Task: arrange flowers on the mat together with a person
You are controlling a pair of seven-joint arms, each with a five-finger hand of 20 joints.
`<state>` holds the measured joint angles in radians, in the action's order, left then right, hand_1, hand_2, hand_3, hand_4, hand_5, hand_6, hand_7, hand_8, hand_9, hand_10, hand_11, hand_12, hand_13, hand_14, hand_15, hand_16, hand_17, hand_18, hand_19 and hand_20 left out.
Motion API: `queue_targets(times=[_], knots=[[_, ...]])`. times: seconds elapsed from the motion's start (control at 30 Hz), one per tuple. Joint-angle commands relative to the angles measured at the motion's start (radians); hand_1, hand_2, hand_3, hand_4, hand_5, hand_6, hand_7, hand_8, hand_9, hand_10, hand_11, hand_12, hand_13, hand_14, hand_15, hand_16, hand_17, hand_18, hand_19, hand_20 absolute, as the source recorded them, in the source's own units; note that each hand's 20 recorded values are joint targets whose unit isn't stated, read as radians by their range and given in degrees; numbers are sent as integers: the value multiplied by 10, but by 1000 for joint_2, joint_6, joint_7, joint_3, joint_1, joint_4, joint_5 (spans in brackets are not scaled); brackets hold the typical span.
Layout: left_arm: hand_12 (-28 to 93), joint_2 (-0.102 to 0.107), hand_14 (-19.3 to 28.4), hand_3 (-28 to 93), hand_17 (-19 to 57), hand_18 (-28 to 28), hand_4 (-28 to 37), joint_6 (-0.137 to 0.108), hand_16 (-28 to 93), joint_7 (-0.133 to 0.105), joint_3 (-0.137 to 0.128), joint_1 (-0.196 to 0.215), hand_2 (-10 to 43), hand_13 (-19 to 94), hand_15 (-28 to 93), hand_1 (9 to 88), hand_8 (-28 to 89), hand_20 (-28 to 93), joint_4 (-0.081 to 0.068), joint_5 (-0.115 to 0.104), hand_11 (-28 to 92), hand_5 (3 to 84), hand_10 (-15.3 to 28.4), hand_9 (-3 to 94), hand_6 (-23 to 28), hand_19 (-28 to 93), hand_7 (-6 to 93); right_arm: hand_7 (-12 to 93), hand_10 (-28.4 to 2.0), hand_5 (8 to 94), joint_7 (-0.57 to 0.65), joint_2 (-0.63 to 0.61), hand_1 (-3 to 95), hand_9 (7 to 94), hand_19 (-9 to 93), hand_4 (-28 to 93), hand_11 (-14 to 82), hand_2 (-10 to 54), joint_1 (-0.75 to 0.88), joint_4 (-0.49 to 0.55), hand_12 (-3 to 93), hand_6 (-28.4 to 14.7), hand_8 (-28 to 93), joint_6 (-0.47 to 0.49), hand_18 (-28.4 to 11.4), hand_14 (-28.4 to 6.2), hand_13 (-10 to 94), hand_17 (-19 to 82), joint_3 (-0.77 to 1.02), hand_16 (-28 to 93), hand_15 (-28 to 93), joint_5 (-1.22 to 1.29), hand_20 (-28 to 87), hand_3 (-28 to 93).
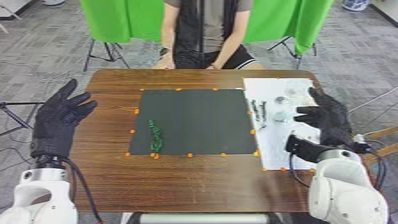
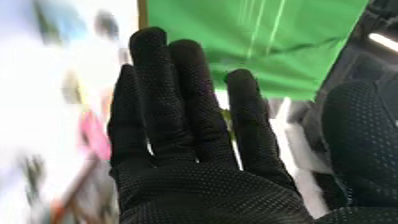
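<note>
"So where's the greenery?"

"One green sprig (image 1: 155,137) is lying on the dark mat (image 1: 200,120), lower left part of it, running more or less up and down the frame."

"And the rest?"

"Off to the right there's a white sheet (image 1: 277,135), right beside the mat. Thin green stems (image 1: 259,111) lie near its left side, with some small pale things (image 1: 281,116) next to them, too small for me to make out."

"What about the right robot hand (image 1: 330,120)?"

"Right side of the frame, at the sheet's right edge. In the wrist view that robot hand (image 2: 204,185) is open, fingers straight, gripping nothing. It isn't touching the sheet."

"And the left robot hand (image 1: 58,122)?"

"Far left of the frame, beside the brown table (image 1: 187,190), open too, fingers up."

"Behind it all?"

"A green curtain (image 1: 293,22), along the top."
</note>
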<state>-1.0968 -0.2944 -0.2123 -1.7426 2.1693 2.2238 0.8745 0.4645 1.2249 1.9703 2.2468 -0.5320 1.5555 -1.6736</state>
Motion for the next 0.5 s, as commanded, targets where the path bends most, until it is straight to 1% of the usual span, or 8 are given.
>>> queue_targets(times=[0.03, 0.17, 0.23, 0.27, 0.3, 0.33, 0.37, 0.5], knots=[[121, 1, 270, 749, -30, 284, -264, -4, -66, 4, -10, 8, 71, 295, 495, 223, -61, 165, 10, 0, 227, 362, 201, 368, 83, 604, 53, 155, -169, 452, 334, -86, 206, 624, 614, -244, 330, 69, -32, -1, 168, -12, -134, -89, -218, -155, 568, 164, -38, 106, 571, -416, 206, 716], [121, 0, 270, 750, -30, 284, -263, -3, -66, 5, -14, 8, 71, 295, 496, 223, -61, 165, 12, 1, 229, 362, 200, 369, 84, 604, 53, 156, -168, 467, 492, -118, 229, 640, 633, -236, 345, 58, -23, -13, 169, -18, -136, -24, -221, -152, 590, 179, -42, 105, 585, -618, 197, 697], [120, -1, 270, 750, -30, 284, -263, 0, -67, 4, -16, 9, 71, 295, 496, 223, -61, 166, 13, 2, 229, 363, 199, 369, 84, 604, 53, 156, -169, 470, 536, -121, 236, 647, 637, -230, 349, 47, -12, -15, 170, -20, -136, 9, -221, -151, 597, 183, -34, 105, 589, -682, 193, 695], [120, 1, 270, 750, -30, 284, -263, -5, -67, -2, -18, 14, 71, 295, 495, 223, -61, 166, 16, 0, 229, 363, 199, 369, 84, 604, 54, 155, -168, 471, 555, -125, 238, 649, 640, -228, 350, 44, -9, -17, 170, -21, -136, 29, -222, -151, 599, 185, -34, 105, 591, -712, 191, 694], [120, -2, 270, 750, -30, 284, -263, -3, -67, 3, -21, 14, 71, 295, 495, 224, -61, 166, 17, 3, 230, 363, 200, 368, 84, 604, 54, 154, -168, 471, 584, -134, 238, 650, 642, -227, 351, 42, -4, -21, 170, -21, -136, 55, -223, -151, 601, 186, -36, 106, 591, -758, 188, 693], [120, 0, 270, 749, -30, 284, -263, -6, -67, 0, -21, 14, 71, 295, 495, 224, -61, 166, 18, 1, 229, 363, 199, 368, 84, 604, 54, 153, -168, 471, 612, -143, 239, 651, 644, -225, 352, 41, -2, -30, 170, -22, -136, 73, -223, -150, 603, 186, -39, 106, 592, -807, 185, 692], [120, -3, 271, 749, -30, 284, -263, -2, -67, 3, -23, 12, 71, 295, 496, 224, -61, 166, 17, 3, 229, 363, 200, 368, 84, 604, 54, 151, -168, 470, 637, -147, 241, 651, 645, -224, 352, 40, 5, -35, 170, -23, -135, 94, -223, -149, 603, 186, -36, 106, 592, -839, 183, 690], [120, 1, 271, 749, -30, 284, -263, 0, -67, -5, -24, 9, 72, 295, 496, 224, -62, 167, 18, -2, 231, 362, 201, 369, 84, 604, 54, 149, -167, 467, 655, -147, 245, 648, 642, -219, 345, 31, 53, -34, 169, -21, -132, 175, -229, -151, 599, 178, 2, 104, 583, -832, 172, 687]])
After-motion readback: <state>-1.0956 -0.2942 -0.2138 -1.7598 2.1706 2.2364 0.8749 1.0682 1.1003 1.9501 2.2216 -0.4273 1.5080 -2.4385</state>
